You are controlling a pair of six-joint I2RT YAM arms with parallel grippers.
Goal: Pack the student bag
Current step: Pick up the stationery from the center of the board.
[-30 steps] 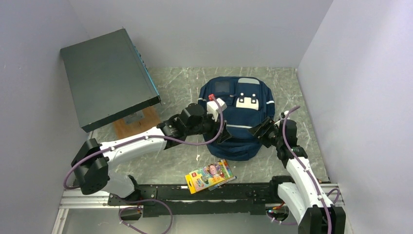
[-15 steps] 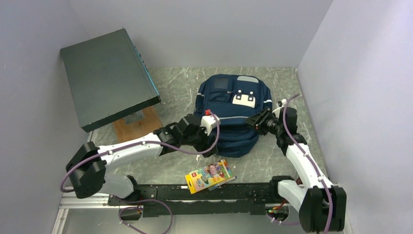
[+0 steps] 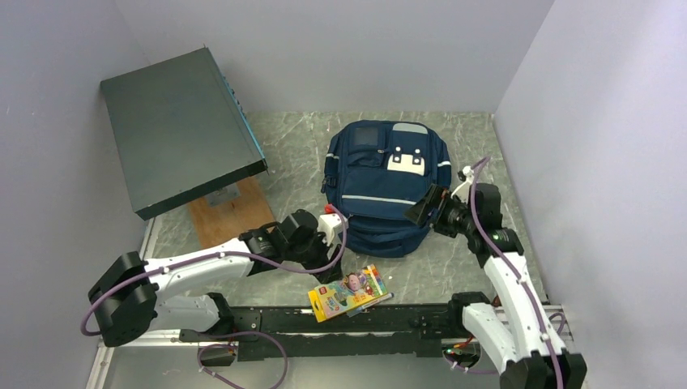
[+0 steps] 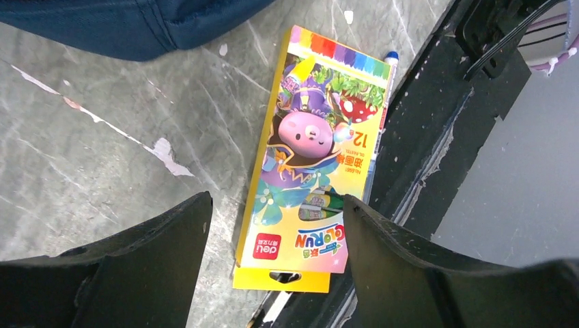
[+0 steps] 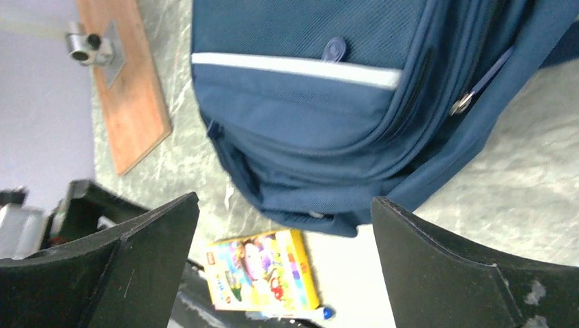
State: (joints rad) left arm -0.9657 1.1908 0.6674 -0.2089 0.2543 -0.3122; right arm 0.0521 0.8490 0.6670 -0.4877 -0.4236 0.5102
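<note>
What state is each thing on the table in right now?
student bag, lying flat, front up, ungripped.
crayon box, lying face up, unheld.
left pincer, open, over the crayon box.
right pincer, open, empty, beside the student bag.

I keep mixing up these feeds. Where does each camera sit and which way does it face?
Top: fixed above and behind the robot, looking down on table, bag and crayons; left arm and right arm show.
Left wrist: on that arm, looking down through the open left pincer at the crayons.
Right wrist: on that arm, looking through the open right pincer at the bag's near end, crayons beyond.
Shared: all three show bag and crayons.
</note>
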